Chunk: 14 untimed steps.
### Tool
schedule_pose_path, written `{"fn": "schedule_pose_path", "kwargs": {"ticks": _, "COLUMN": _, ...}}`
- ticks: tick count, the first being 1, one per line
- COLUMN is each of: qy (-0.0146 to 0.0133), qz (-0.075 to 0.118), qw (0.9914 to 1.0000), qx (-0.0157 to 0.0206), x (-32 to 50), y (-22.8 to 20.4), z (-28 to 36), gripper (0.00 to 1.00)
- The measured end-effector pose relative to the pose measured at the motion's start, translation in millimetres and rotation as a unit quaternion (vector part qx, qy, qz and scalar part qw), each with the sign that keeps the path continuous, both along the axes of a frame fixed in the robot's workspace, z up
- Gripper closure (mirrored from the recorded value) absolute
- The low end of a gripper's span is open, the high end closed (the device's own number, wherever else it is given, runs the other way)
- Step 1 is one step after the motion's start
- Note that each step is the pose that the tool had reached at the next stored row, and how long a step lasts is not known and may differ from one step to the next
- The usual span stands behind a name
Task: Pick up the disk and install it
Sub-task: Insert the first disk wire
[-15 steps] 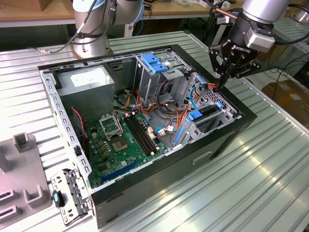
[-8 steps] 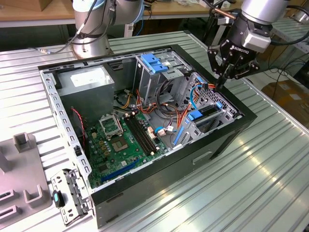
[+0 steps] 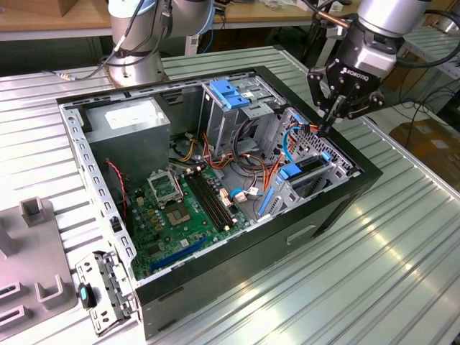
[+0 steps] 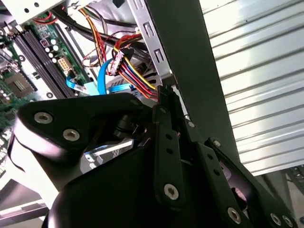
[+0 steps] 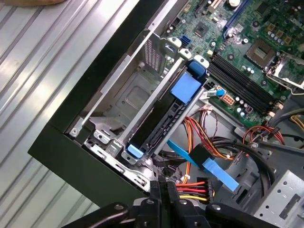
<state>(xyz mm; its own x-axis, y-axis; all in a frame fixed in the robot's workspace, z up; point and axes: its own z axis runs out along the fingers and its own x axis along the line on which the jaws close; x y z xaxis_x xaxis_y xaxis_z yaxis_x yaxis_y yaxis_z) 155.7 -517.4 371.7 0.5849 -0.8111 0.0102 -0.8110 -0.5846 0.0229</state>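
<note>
The disk (image 5: 164,126) sits slotted on edge in the metal bay at the case's corner, its dark side showing and blue rail tabs at both ends. In the exterior view the disk (image 3: 310,167) lies in the bay at the right end of the open computer case (image 3: 338,208). My gripper (image 3: 327,123) hangs just above that bay, a little behind the disk. In both wrist views the fingertips (image 5: 161,187) (image 4: 167,102) are closed on a bundle of orange and red wires.
A grey power-supply box (image 3: 133,126) fills the case's back left corner. A blue latch (image 3: 228,93) tops the tall drive cage. The motherboard (image 3: 180,208) lies on the case floor. A blue ribbon cable (image 5: 213,168) crosses near the fingertips. A loose bracket (image 3: 100,291) lies at the front left.
</note>
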Motion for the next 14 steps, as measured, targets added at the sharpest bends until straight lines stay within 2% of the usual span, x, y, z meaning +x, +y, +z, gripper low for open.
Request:
{"fn": "schedule_pose_path", "kwargs": {"ticks": 6, "qy": 0.0, "qz": -0.035, "qw": 0.99938, "qx": 0.0, "x": 0.0, "y": 0.0, "z": -0.5, "gripper": 0.83}}
{"fn": "schedule_pose_path", "kwargs": {"ticks": 9, "qy": 0.0, "qz": -0.059, "qw": 0.99823, "qx": 0.0, "x": 0.0, "y": 0.0, "z": -0.7, "gripper": 0.83}}
{"fn": "schedule_pose_path", "kwargs": {"ticks": 14, "qy": 0.0, "qz": -0.084, "qw": 0.99644, "qx": 0.0, "x": 0.0, "y": 0.0, "z": -0.8, "gripper": 0.83}}
